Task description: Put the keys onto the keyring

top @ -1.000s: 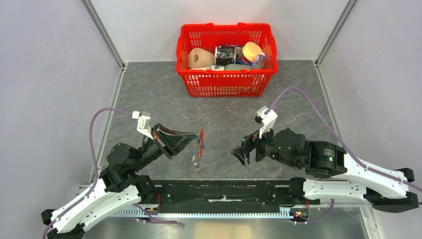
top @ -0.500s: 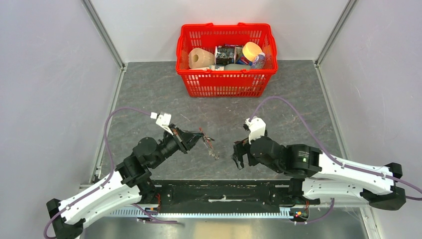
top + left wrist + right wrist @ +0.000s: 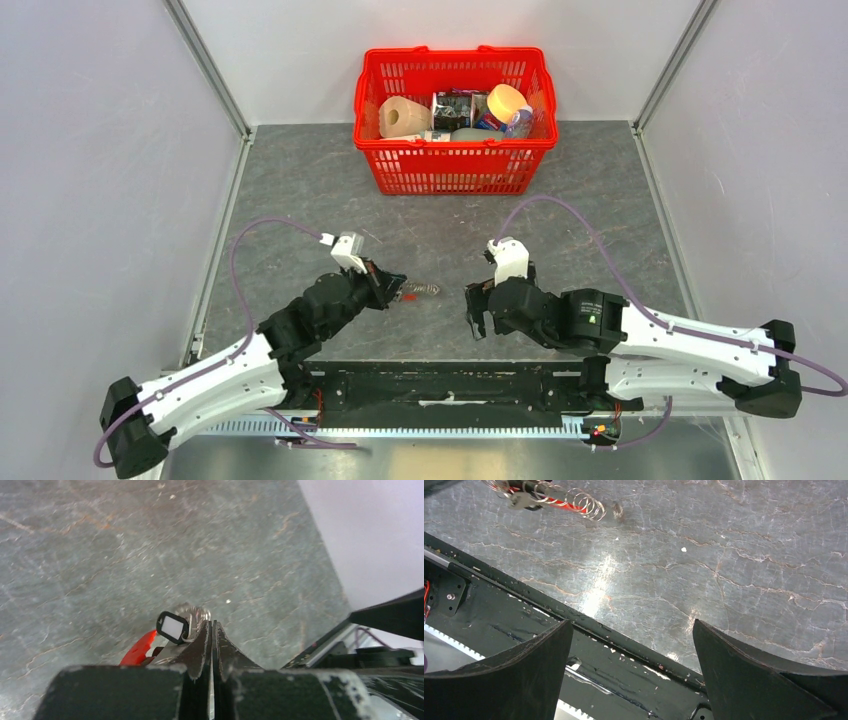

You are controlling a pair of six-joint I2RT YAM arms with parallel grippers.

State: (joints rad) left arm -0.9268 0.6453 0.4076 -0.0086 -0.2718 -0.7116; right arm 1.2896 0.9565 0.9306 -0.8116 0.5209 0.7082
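Grey marbled bench (image 3: 300, 180) is shown with the keyring (image 3: 420, 291) clamped in the left gripper's (image 3: 398, 290) jaws near the middle of its near edge, long axis pointed along that edge at the right gripper (image 3: 472, 312), whose 2 fingers are spread and empty; a silver key hangs from the keyring.

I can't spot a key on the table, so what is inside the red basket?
Seen from above, the red basket holds a paper roll, a dark packet and an orange-topped container. Whatever lies beneath them is covered.
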